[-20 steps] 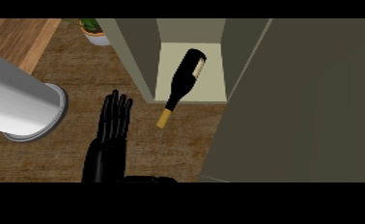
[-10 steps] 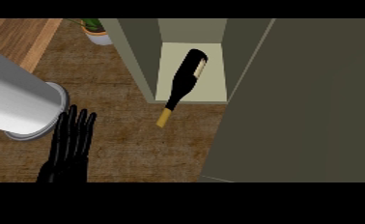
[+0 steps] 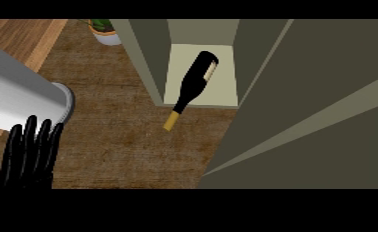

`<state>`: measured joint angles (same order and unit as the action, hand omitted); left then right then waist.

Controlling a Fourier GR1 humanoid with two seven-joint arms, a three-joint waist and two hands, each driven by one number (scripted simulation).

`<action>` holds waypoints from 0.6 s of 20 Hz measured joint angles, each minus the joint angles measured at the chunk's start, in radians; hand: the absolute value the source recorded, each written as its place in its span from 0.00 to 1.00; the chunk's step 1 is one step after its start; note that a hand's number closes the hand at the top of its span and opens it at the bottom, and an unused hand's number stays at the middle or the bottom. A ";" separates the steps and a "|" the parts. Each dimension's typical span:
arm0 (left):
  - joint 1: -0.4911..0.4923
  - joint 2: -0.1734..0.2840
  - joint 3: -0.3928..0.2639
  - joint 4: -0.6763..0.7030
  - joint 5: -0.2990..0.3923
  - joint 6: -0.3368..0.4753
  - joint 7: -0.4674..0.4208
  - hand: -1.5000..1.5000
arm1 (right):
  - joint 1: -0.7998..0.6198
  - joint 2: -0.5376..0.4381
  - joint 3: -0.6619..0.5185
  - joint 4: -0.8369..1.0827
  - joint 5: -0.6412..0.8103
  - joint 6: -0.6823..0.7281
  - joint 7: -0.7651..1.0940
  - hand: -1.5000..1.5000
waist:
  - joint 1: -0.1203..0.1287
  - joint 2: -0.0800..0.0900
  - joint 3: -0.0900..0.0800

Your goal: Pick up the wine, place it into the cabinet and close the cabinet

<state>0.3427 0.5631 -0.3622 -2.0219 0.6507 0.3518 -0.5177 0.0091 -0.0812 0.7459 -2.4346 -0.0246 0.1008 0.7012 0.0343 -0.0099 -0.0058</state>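
Head view shows a dark glass wine bottle [image 3: 196,82] lying in the open olive cabinet [image 3: 151,61], its gold neck over the brown wooden counter [image 3: 125,126]. Left black hand [image 3: 31,151] moves left with straight fingers, holding nothing.

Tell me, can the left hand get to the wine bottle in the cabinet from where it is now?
Probably yes. The left hand is open at the lower left, and only bare counter lies between it and the wine bottle, whose neck sticks out past the cabinet shelf edge.

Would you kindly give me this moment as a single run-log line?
wine bottle: lying in cabinet, neck past the shelf edge | cabinet door: open | left hand: open, lower left, holding nothing | right hand: out of view
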 measured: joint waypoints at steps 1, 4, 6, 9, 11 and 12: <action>0.011 0.014 0.021 -0.003 0.016 -0.017 0.001 0.00 | -0.034 0.011 0.017 0.013 0.001 -0.028 0.006 1.00 | 0.003 0.001 0.000; 0.059 0.047 0.071 -0.013 0.054 -0.079 -0.017 0.00 | -0.140 0.033 0.067 0.058 0.011 -0.131 0.014 1.00 | 0.013 0.001 -0.001; 0.089 0.064 0.101 -0.014 0.077 -0.120 -0.028 0.00 | -0.219 0.022 0.082 0.083 0.006 -0.201 0.019 1.00 | 0.018 0.002 -0.001; 0.101 0.089 0.147 -0.012 0.114 -0.168 -0.024 0.00 | -0.333 -0.008 0.094 0.111 -0.021 -0.299 0.018 1.00 | 0.018 0.004 0.000; 0.104 0.105 0.174 -0.010 0.131 -0.196 -0.023 0.00 | -0.420 0.001 0.081 0.165 -0.050 -0.348 0.012 1.00 | 0.025 0.007 0.000; 0.105 0.112 0.188 -0.006 0.143 -0.213 -0.023 0.00 | -0.471 0.018 0.083 0.205 -0.060 -0.374 0.009 1.00 | 0.028 0.008 0.000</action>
<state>0.4480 0.6749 -0.1747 -2.0279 0.7938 0.1386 -0.5412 -0.4617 -0.0633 0.8284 -2.2296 -0.0842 -0.2733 0.7107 0.0620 -0.0023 -0.0059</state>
